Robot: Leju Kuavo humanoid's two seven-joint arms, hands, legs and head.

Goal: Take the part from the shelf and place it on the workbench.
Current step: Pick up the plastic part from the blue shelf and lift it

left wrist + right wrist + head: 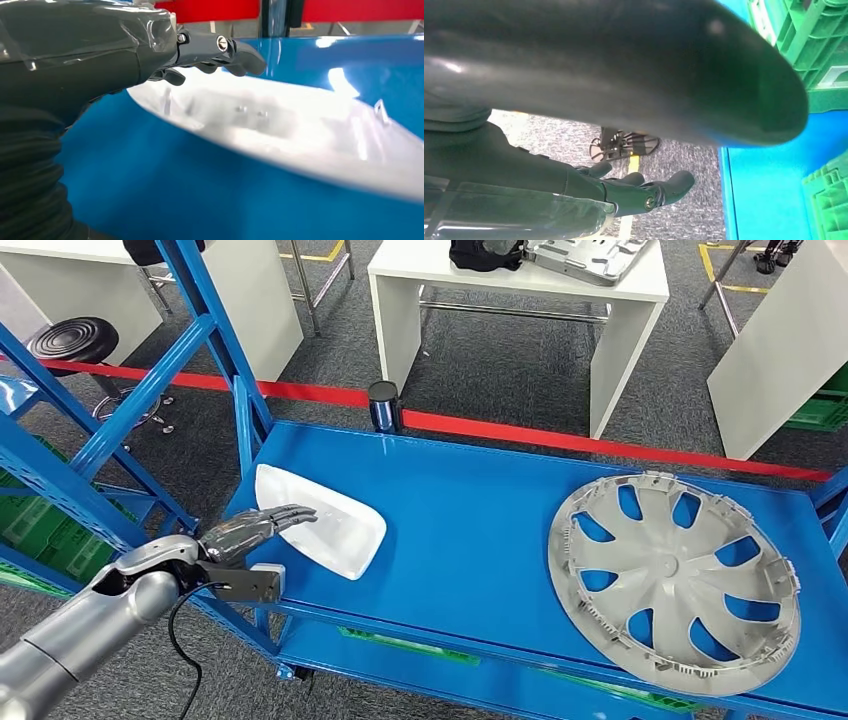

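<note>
A white curved plastic part point(325, 525) lies on the blue shelf point(480, 530) near its left end. My left hand point(255, 530) reaches over the part's near left edge, fingers stretched out above it with nothing held. In the left wrist view the fingers point(220, 50) hover just over the white part point(280, 130); whether they touch it I cannot tell. A grey wheel cover point(675, 580) lies flat at the shelf's right end. My right hand point(634, 192) hangs over grey carpet, fingers apart, empty.
Blue shelf uprights point(215, 340) rise at the left. A red bar point(560, 438) runs behind the shelf. A white workbench point(520, 300) stands beyond it carrying a grey part, with more white tables on either side. A black stool point(75, 340) stands far left. Green crates point(819, 45) sit low.
</note>
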